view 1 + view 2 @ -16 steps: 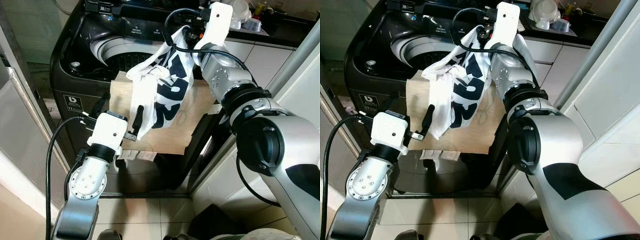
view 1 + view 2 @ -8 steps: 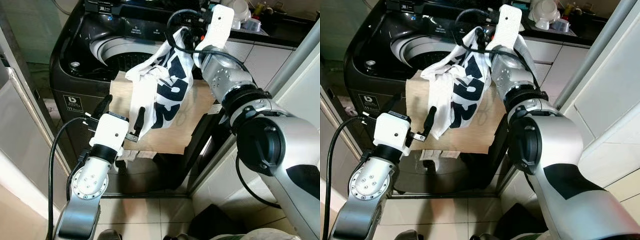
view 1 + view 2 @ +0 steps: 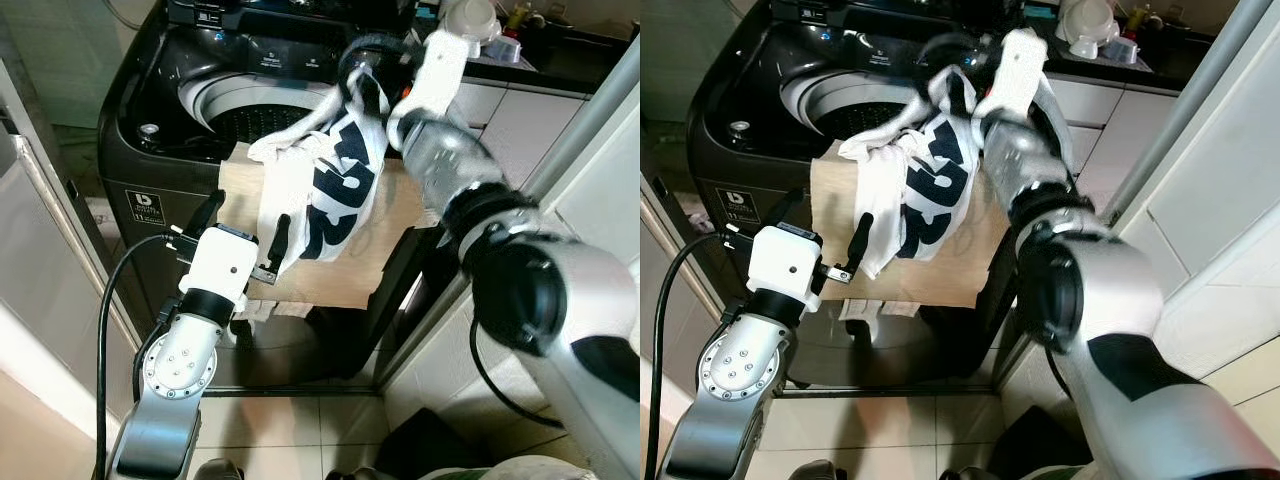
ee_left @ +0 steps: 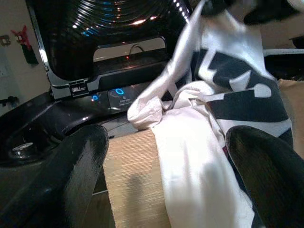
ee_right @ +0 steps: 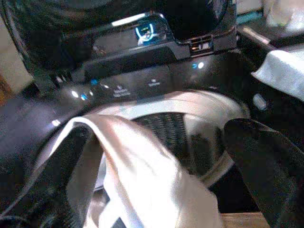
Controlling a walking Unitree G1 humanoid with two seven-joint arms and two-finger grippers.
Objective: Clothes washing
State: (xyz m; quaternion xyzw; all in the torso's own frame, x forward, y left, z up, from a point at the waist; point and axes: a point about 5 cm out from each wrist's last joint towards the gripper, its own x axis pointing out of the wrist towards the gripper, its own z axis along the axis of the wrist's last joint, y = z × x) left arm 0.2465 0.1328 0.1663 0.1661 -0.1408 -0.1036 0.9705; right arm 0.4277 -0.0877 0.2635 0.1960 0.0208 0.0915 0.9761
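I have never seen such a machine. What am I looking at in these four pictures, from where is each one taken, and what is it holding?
This is a humanoid robot with two silver arms, standing before a black top-loading washing machine whose lid is up. The two wide pictures come from the two eyes of a camera on its head, looking down. The other two come from cameras on its wrists, looking along the black fingers. The right gripper holds up a white garment with dark lettering near the machine's open drum; how the fingers stand on the cloth I cannot tell. The garment hangs down over a light wooden board in front of the machine. The left gripper waits lower down, fingers apart, at the garment's lower edge.
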